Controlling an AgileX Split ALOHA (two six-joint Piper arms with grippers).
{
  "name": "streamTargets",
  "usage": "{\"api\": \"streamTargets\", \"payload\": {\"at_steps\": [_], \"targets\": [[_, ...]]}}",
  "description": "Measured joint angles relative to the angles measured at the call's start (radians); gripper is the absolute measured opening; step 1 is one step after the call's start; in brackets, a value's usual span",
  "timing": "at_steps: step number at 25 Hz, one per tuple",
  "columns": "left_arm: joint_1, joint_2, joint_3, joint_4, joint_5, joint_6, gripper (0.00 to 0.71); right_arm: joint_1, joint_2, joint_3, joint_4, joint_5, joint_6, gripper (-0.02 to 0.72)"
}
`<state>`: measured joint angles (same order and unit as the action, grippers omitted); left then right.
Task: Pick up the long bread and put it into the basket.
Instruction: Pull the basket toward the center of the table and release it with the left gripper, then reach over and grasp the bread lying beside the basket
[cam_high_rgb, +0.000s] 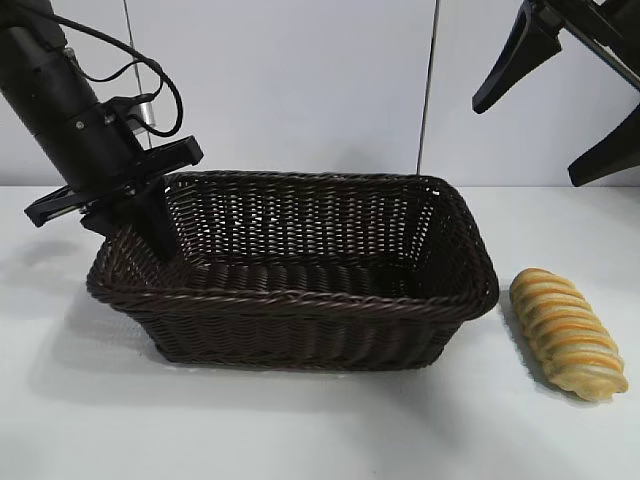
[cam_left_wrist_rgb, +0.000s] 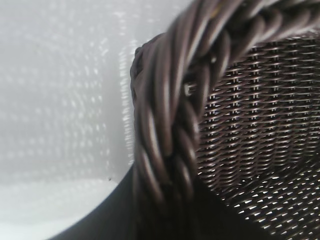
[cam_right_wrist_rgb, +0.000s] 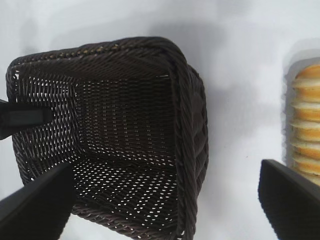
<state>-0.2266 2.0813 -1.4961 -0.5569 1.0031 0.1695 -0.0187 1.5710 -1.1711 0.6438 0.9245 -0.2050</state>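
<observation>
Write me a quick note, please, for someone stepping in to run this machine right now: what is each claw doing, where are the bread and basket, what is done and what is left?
Left claw: down at the basket's left end, gripping the rim.
Right claw: open, empty, raised high above the table's right side.
Long bread: lying on the table to the right of the basket, untouched.
Basket: holds nothing yet.
Done: basket steadied, it seems.
Left: lower the right claw, grasp the bread, lift it, place it in the basket.
</observation>
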Motion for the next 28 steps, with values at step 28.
{"api": "streamTargets", "payload": {"at_steps": [28], "targets": [[0.567, -0.408, -0.304, 0.514, 0.238, -0.080, 0.694, 0.000, 0.000, 0.000, 0.009, 0.000, -0.001, 0.694]]}}
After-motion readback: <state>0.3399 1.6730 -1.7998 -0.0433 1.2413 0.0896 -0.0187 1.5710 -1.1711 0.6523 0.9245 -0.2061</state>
